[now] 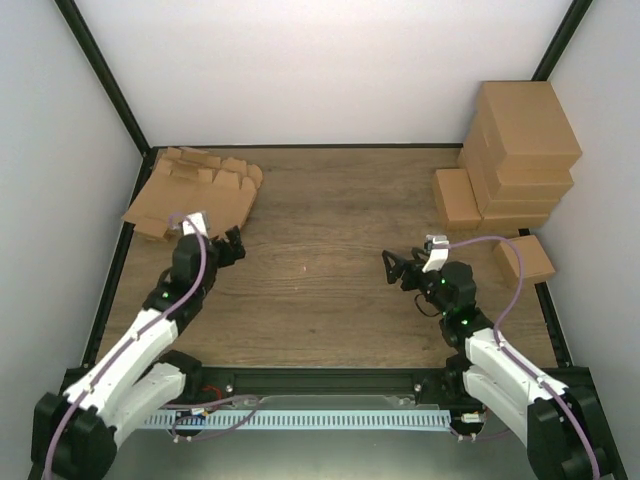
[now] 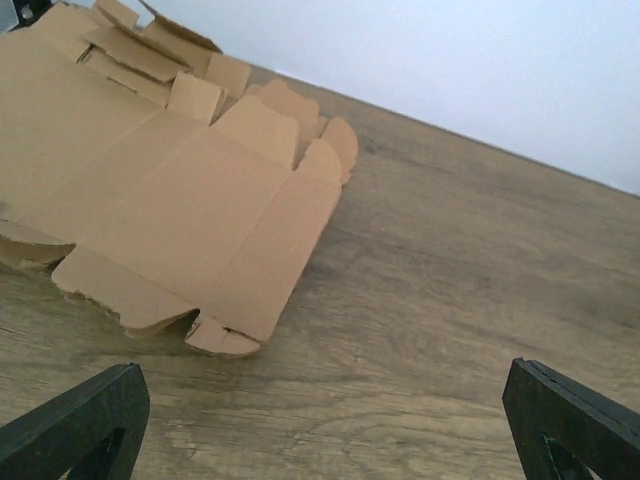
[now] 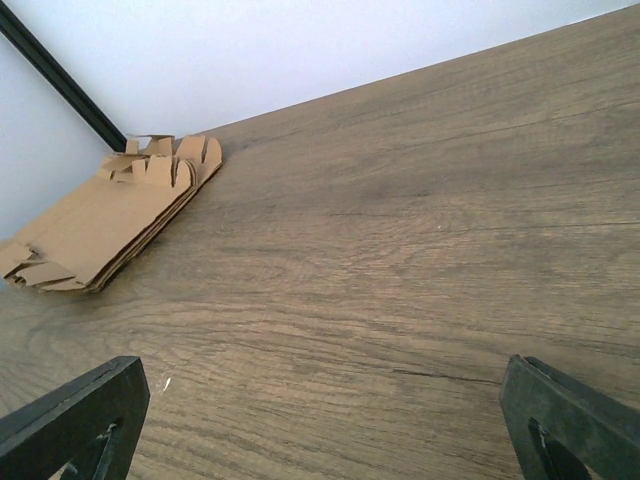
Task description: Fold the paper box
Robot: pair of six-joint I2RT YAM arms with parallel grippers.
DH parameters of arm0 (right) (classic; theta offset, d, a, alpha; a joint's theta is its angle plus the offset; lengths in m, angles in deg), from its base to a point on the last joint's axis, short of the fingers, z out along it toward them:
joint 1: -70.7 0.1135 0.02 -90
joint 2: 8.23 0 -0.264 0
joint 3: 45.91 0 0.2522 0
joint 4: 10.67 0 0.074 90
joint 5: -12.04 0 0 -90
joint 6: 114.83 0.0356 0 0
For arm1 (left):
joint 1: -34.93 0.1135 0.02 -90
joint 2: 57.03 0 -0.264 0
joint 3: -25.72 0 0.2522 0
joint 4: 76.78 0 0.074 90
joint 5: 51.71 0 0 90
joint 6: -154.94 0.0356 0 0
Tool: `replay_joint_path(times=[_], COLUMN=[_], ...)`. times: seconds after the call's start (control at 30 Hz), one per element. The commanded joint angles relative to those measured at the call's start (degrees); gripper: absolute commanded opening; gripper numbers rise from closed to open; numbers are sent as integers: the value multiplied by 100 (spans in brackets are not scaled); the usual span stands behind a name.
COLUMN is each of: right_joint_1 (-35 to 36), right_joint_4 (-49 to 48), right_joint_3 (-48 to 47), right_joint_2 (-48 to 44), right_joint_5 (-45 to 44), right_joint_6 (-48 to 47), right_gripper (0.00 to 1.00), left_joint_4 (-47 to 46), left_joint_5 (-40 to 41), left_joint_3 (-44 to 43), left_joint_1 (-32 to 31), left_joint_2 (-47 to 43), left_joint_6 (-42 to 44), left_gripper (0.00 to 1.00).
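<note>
Cardboard lies flat: the paper box is an unfolded blank topping a pile of blanks at the far left corner of the wooden table, just ahead of my left gripper. That one and the right gripper both gape wide, holding nothing. No panel is raised, so I judge all the folding is left. Closed brown boxes sit far right.

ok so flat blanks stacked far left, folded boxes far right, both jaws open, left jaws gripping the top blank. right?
Not quite. The left jaws grip nothing: they stand open over bare table, just short of the blanks, with nothing between them. The left wrist view shows it. The rest is right: blanks far left, folded boxes far right, both jaws open.
</note>
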State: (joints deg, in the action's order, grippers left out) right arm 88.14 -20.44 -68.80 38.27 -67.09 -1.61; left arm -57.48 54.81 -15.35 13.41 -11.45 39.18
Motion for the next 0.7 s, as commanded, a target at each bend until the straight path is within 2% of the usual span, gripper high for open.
replay_joint_path(times=[0.0, 0.17, 0.3, 0.4, 0.53, 0.67], right_joint_1=[-9, -9, -11, -10, -11, -5], right_joint_4=[71, 13, -109, -168, -177, -123], right_joint_3=[-50, -24, 22, 42, 44, 34], right_joint_2=[-112, -114, -124, -115, -98, -131], right_joint_5=[-198, -158, -180, -183, -197, -244], right_joint_6=[42, 43, 42, 36, 33, 38], right_gripper=[100, 100, 100, 100, 100, 100], left_joint_4=[404, 865, 1839, 2411, 3120, 3294], left_joint_5=[283, 414, 787, 812, 657, 413], left_joint_3=[-646, -1753, -3207, -3953, -4629, -4760], left_joint_1=[11, 47, 81, 231, 570, 1156], left_joint_2=[966, 2215, 3361, 4030, 4694, 4812], left_joint_6=[72, 441, 821, 1107, 1350, 1206], left_gripper=[100, 100, 100, 100, 94, 89])
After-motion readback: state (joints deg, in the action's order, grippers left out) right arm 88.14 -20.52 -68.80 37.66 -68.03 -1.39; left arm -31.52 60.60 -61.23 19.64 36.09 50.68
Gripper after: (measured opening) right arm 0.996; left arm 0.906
